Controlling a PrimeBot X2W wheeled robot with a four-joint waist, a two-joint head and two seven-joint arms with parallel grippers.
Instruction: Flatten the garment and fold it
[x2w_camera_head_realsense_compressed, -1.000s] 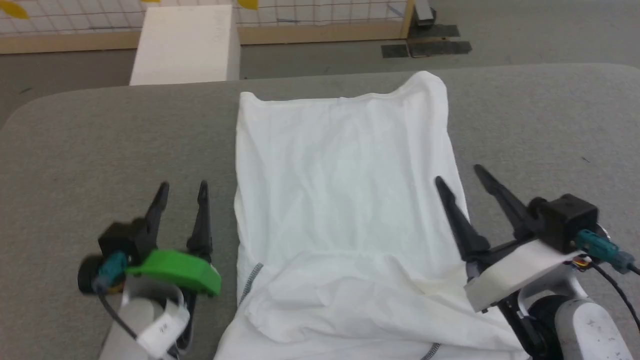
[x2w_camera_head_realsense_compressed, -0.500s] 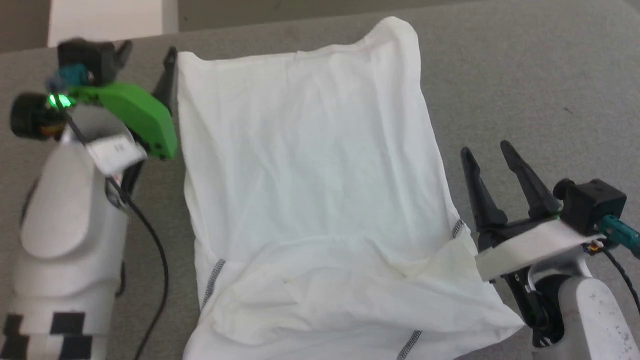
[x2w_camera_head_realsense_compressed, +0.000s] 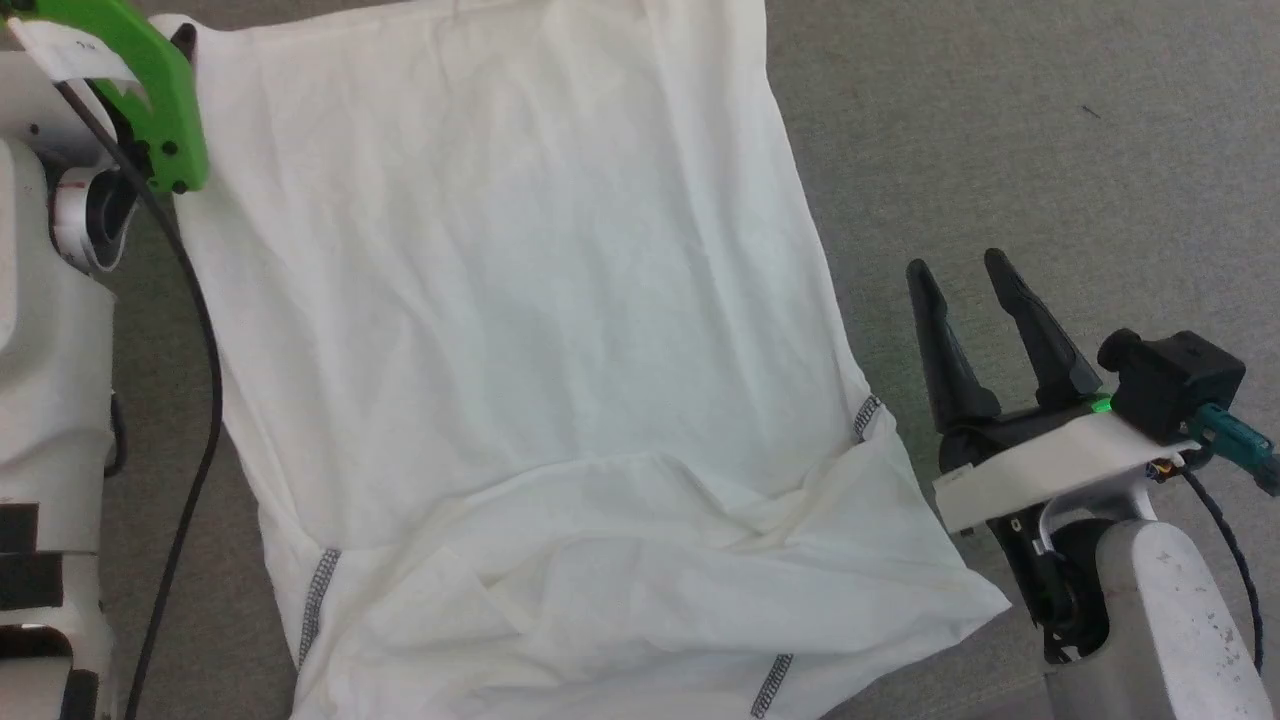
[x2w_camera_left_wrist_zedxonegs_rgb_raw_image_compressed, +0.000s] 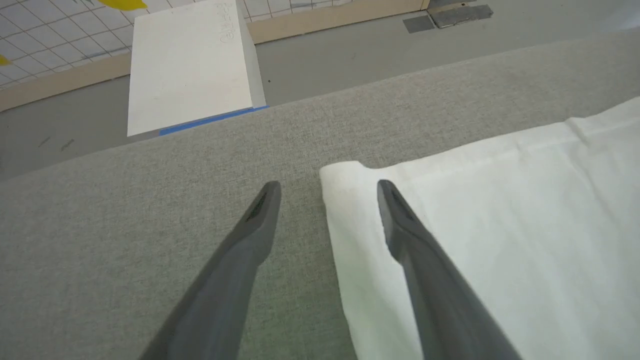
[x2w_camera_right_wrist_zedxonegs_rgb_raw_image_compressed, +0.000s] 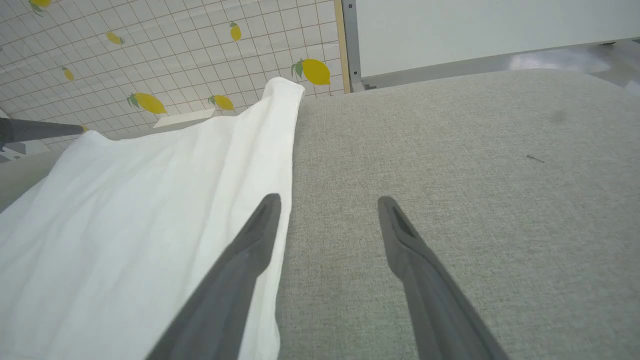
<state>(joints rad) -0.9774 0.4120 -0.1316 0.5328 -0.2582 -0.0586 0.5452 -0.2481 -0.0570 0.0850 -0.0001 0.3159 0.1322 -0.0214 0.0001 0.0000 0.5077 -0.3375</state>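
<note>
Shirt (x2w_camera_head_realsense_compressed: 520, 350), one, lay spread on the grey surface (x2w_camera_head_realsense_compressed: 1050, 130), centre-left in the head view. The left wrist view added one white box (x2w_camera_left_wrist_zedxonegs_rgb_raw_image_compressed: 187, 65) at upper left; the right wrist view added a lemon-printed wall (x2w_camera_right_wrist_zedxonegs_rgb_raw_image_compressed: 150, 50). The left claw (x2w_camera_left_wrist_zedxonegs_rgb_raw_image_compressed: 325, 187) stood over the shirt's corner and the right claw (x2w_camera_head_realsense_compressed: 960, 265) beside its edge, both spread apart and empty.

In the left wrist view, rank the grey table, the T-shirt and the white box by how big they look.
Largest: grey table.
Then: T-shirt.
Smallest: white box, though it sits farther from the camera, so its true size is unsure.
</note>
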